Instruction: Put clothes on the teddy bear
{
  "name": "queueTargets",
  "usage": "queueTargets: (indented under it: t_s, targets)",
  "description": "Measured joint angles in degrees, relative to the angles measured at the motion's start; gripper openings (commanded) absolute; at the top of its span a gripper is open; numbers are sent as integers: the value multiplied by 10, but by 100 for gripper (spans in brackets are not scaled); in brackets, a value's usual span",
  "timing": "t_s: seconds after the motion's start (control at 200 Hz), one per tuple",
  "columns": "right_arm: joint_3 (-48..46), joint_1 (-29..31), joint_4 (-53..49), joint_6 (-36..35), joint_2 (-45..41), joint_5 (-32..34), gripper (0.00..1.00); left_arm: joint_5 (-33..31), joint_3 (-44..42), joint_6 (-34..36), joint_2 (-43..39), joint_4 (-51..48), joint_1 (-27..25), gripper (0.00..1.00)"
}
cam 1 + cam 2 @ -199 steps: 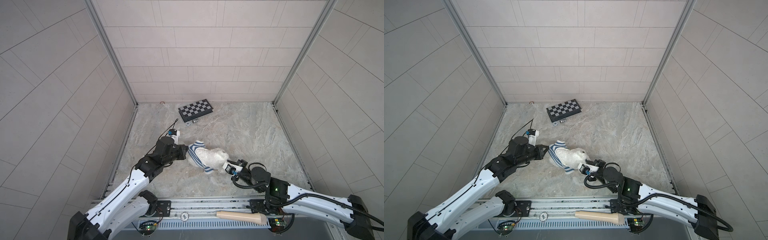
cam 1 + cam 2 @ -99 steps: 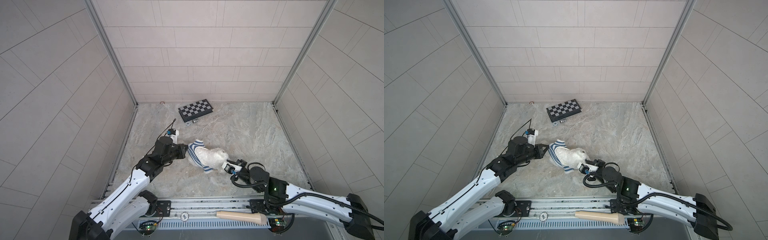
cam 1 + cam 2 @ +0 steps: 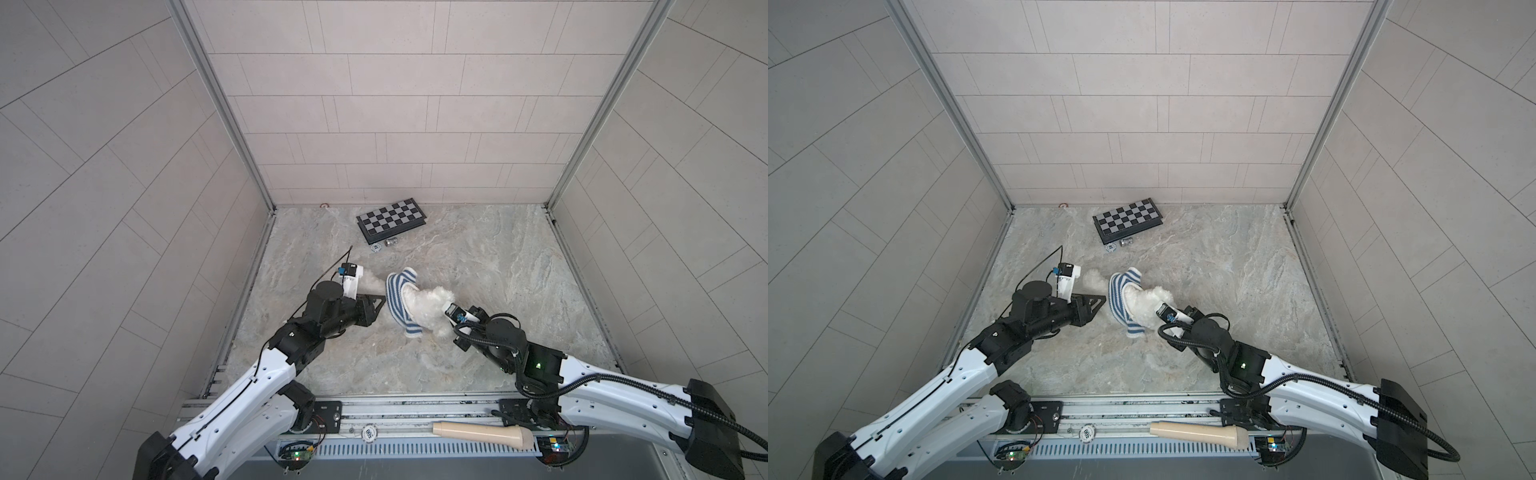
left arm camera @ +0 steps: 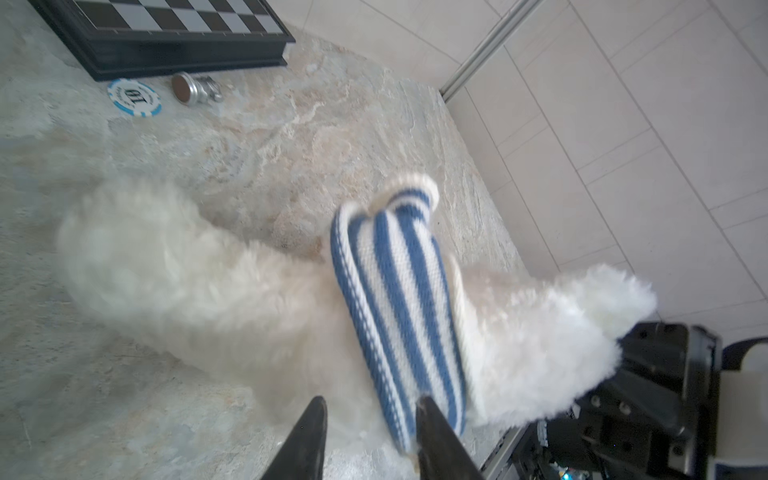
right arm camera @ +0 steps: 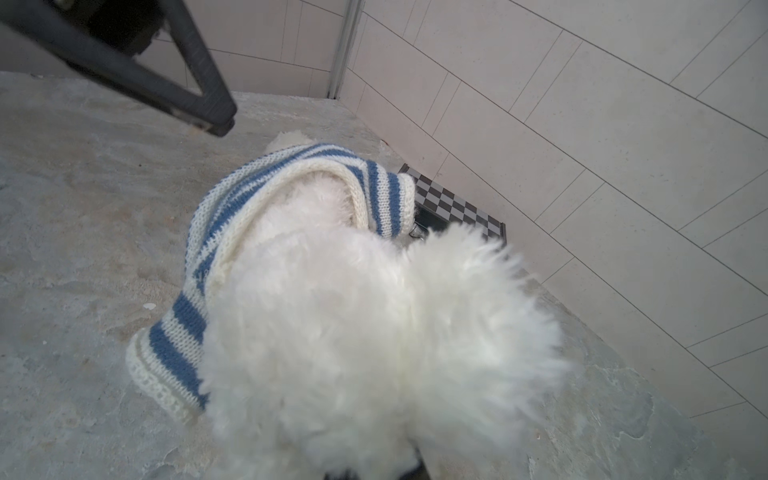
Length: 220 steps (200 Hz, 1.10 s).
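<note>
The teddy bear (image 3: 430, 305) lies on the stone floor, white and fluffy, in both top views. A blue-and-white striped shirt (image 3: 397, 299) is bunched round its middle, with fur showing on both sides of it (image 4: 399, 299). My left gripper (image 4: 370, 413) is open at the shirt's hem, which lies against the inside of one finger (image 4: 432, 424). In a top view the left gripper (image 3: 1100, 301) points at the shirt from the left. My right gripper (image 3: 444, 326) is buried in the bear's fur (image 5: 374, 332) at the end away from the shirt, shut on it, its jaws mostly hidden.
A folded chessboard (image 3: 390, 218) lies by the back wall, with a poker chip (image 3: 376, 248) and a small metal cylinder (image 3: 390, 242) in front of it. A beige handle-shaped object (image 3: 482, 432) rests on the front rail. Tiled walls close three sides.
My left gripper has opened and let go of the shirt's hem, staying close to it. The right arm has moved a little toward the back wall, and the bear with it; its hold on the bear is unchanged.
</note>
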Motion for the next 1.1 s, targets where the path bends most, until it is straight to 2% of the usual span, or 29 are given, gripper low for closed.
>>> queueTargets:
  t_s: [0.115, 0.26, 0.471, 0.656, 1.101]
  targets:
    - [16, -19, -2, 58, 17, -10, 0, -12, -45, -12, -8, 30, -29, 28]
    - [27, -44, -16, 119, 36, -35, 0, -25, -93, -30, -1, 81, -41, 28]
    - [30, -68, -27, 189, 42, -70, 0, -41, -111, -39, 45, 174, -57, 27]
    - [30, -71, -27, 217, 51, -87, 0, -45, -112, -49, 109, 254, -66, 30]
    - [30, -78, -28, 233, 59, -96, 0, -67, -110, -55, 196, 335, -83, 31]
